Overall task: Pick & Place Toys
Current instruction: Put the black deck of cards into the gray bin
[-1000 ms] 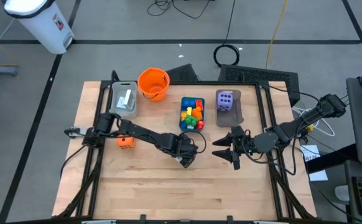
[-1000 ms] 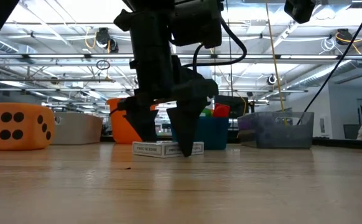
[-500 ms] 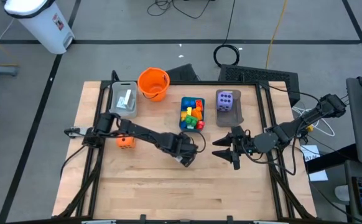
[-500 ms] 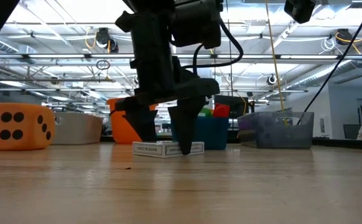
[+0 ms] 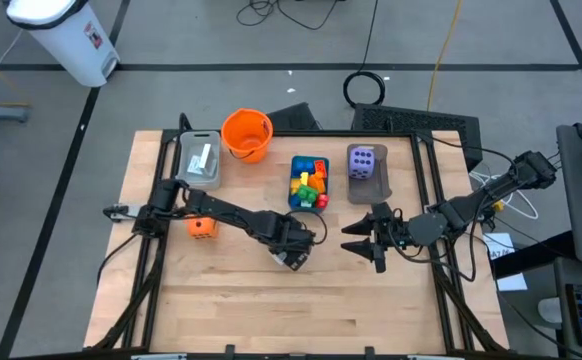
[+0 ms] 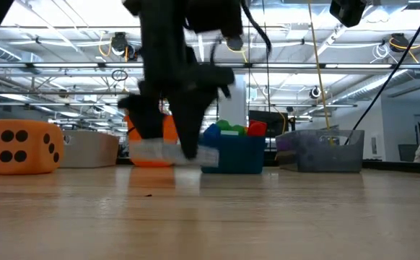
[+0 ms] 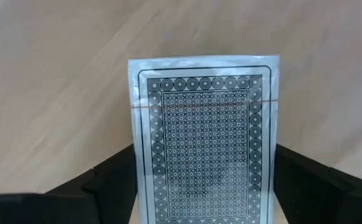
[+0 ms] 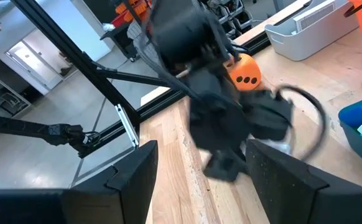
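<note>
While left tool [image 5: 289, 250] clamps card pack [image 7: 203, 140] off worktop [image 5: 231, 300], placement pending; orange die [image 5: 202, 227] unsorted; right tool [image 5: 371, 240] idle, part-open, empty.

Grey concrete floor [image 5: 171, 40] around the wooden table [image 5: 221, 300], a white bin [image 5: 66, 35] standing nearby.

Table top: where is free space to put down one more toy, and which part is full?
Free: the table strip at the picture's bottom, below both grippers, and bare wood below the orange die. Crowded: the far row from grey tray through orange bucket to blue bin.
</note>
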`<state>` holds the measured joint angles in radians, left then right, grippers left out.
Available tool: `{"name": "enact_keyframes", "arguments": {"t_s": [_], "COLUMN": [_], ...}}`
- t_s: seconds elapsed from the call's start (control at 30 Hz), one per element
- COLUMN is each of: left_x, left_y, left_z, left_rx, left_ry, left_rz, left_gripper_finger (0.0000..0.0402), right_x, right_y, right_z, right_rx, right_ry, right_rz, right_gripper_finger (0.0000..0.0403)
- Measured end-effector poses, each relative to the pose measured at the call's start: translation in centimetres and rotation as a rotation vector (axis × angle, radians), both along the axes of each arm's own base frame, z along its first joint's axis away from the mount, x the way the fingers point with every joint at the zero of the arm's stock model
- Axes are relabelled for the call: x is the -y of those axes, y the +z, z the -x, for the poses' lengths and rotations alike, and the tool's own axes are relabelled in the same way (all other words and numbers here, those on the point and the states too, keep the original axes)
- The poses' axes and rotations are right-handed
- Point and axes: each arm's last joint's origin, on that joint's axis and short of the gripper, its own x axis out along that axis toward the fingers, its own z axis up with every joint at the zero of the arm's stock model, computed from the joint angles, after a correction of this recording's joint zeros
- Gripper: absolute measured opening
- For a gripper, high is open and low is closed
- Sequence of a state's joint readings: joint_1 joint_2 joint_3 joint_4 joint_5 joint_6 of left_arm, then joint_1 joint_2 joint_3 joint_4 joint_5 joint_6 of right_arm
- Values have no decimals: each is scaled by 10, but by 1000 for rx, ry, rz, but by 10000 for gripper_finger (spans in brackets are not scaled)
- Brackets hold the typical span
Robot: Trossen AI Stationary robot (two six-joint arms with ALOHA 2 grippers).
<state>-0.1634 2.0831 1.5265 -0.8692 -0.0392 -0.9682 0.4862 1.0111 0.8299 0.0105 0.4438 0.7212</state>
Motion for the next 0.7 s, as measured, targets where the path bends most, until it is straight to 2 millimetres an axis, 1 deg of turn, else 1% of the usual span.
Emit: {"name": "enact_keyframes", "arguments": {"t_s": [0.1,0.23,0.37,0.57,0.63,0.7], "left_x": [-2,-11,-22,-51,-63,-75], "left_y": [25,61,107,168,184,195], "left_z": [12,32,56,101,118,137], "left_rx": [-3,1,81,236,254,239], "left_ry": [-27,-6,70,246,294,348], "left_rz": [-35,-140,-184,-275,-301,-319], "left_gripper_finger": [314,315,312,318,318,314], "right_x": [0,0,0,0,0,0], "right_y": [0,0,0,1,1,1], "right_z": [0,0,0,0,0,0], "right_rx": [1,0,1,8,7,7], "right_ry": [0,0,1,0,0,0], "right_rz": [0,2,2,-1,-1,-1], "right_gripper_finger": [235,235,235,235,235,235]}}
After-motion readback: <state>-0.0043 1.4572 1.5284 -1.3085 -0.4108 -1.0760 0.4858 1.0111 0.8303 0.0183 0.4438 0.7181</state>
